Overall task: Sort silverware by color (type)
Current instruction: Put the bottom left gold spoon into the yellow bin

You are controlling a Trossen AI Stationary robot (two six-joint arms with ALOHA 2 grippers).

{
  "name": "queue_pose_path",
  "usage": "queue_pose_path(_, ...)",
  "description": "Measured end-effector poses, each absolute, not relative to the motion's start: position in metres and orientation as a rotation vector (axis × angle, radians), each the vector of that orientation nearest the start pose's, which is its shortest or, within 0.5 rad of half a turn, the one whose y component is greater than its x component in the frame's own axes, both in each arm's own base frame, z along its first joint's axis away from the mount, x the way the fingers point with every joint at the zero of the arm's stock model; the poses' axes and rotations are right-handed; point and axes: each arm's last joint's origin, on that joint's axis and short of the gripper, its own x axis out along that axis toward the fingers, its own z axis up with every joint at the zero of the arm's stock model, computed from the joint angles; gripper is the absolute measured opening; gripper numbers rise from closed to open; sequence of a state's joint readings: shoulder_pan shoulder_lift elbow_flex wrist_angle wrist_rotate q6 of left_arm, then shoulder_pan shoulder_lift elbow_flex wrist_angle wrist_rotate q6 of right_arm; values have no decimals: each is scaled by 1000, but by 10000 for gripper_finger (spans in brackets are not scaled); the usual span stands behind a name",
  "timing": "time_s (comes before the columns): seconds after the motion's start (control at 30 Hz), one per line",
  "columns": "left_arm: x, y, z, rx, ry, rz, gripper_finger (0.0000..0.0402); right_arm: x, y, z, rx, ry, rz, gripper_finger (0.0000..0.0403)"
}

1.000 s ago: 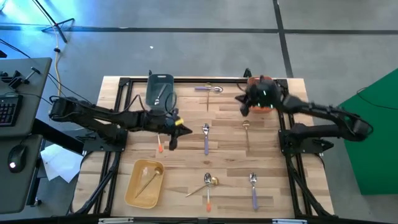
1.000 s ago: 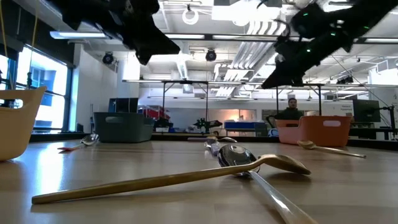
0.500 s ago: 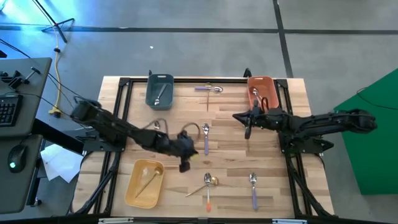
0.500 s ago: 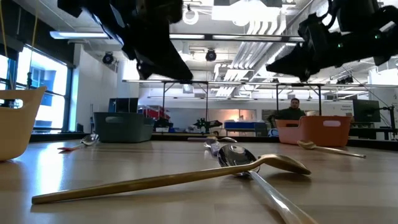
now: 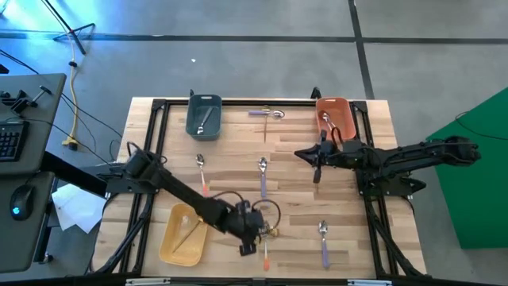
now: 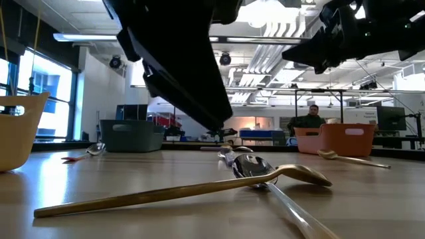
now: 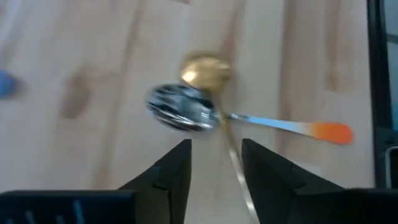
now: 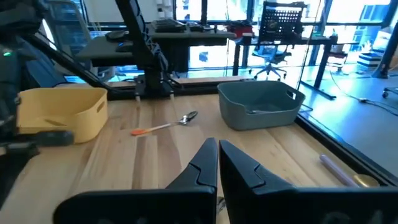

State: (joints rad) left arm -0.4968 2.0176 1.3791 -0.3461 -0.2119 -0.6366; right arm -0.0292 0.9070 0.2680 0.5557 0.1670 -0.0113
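Left tool (image 7: 214,163) spread above crossed gold spoon (image 7: 206,70) and orange-handled spoon (image 7: 184,114), right tool (image 8: 217,163) pressed together over counter (image 5: 294,179)

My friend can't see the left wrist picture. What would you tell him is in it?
The left pincer, open, hovers over a wooden table just above two crossed spoons: a gold spoon and a silver spoon with an orange handle tip.

Crowded near edge, spoons across the middle of the bench

The left pincer (image 5: 248,248) hangs parted over the crossed gold spoon (image 7: 205,71) and orange-handled spoon (image 7: 249,118), its arm barring the way from the yellow bin (image 5: 184,233). A purple-handled spoon lies between the grey bin (image 5: 203,116) and the orange bin (image 5: 336,119).
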Motion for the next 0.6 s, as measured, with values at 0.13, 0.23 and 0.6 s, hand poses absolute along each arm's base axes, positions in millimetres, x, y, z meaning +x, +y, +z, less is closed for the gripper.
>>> queue_pose_path(0.13,378,-207,163,-306,947,55,148,185,-11,207,-17,73,-222,0)
queue_pose_path(0.23,383,-206,154,-342,978,99,147,186,-11,207,-21,66,-223,0)
queue_pose_path(0.6,385,-210,125,-382,1002,195,136,186,-11,207,-13,64,-223,0)
